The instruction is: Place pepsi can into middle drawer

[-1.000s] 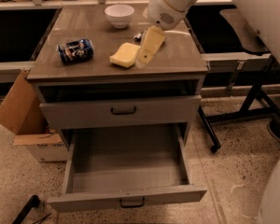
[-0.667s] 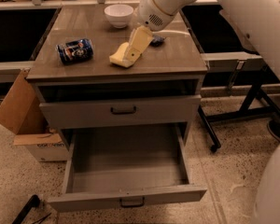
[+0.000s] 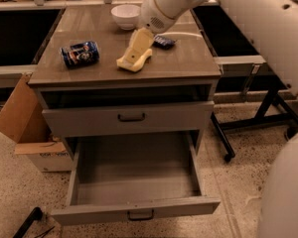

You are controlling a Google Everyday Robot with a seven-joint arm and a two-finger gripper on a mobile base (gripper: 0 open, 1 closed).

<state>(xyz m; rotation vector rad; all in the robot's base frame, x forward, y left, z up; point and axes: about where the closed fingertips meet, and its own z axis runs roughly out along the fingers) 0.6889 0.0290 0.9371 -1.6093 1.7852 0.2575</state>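
The pepsi can (image 3: pixel 80 53), dark blue with a logo, lies on its side at the left of the cabinet top (image 3: pixel 188 63). My gripper (image 3: pixel 137 49) hangs over the middle of the top, just above a yellow sponge (image 3: pixel 129 62) and partly covering it, about a can's length to the right of the can. It holds nothing that I can see. The middle drawer (image 3: pixel 134 213) is pulled fully out below, and its grey tray is bare. The drawer front above it (image 3: pixel 129 118) is shut.
A white bowl (image 3: pixel 125 15) stands at the back of the top. A flat dark snack packet (image 3: pixel 164 41) lies right of my gripper. A cardboard box (image 3: pixel 25 118) leans at the cabinet's left. Black table legs (image 3: pixel 258 113) stand on the floor to the right.
My gripper has moved left across the top, from right of the sponge to over it, closer to the can. The can, sponge and drawer have not moved.
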